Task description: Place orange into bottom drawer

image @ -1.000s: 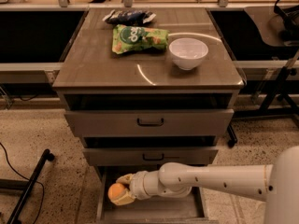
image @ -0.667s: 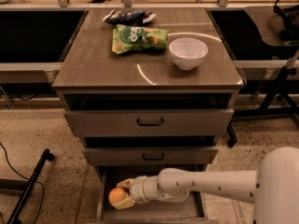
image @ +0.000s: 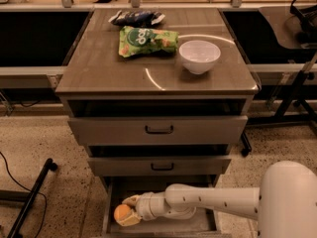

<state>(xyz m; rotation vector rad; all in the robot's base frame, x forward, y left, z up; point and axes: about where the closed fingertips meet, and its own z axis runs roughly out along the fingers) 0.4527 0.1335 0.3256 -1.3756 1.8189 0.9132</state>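
The bottom drawer (image: 168,227) stands pulled out below the two drawers above it, the middle drawer (image: 159,165) and the top drawer (image: 158,130), both of which also stick out a little from the cabinet (image: 99,78). Its left wall runs close beside the orange (image: 120,213), and bare grey floor shows in front of the arm and toward the right wall. The front edge of the middle drawer overhangs the back of the tray, so the open room lies toward the near side. The white arm (image: 218,202) reaches in from the right, lying low and nearly level across the drawer. The gripper (image: 124,211) sits at the drawer's left end, inside the tray, its two fingers clamped on the orange from above and below. Whether the fruit touches the floor cannot be told. On the cabinet top rest a white bowl (image: 199,56) and a green snack bag (image: 147,40), well apart from the arm.
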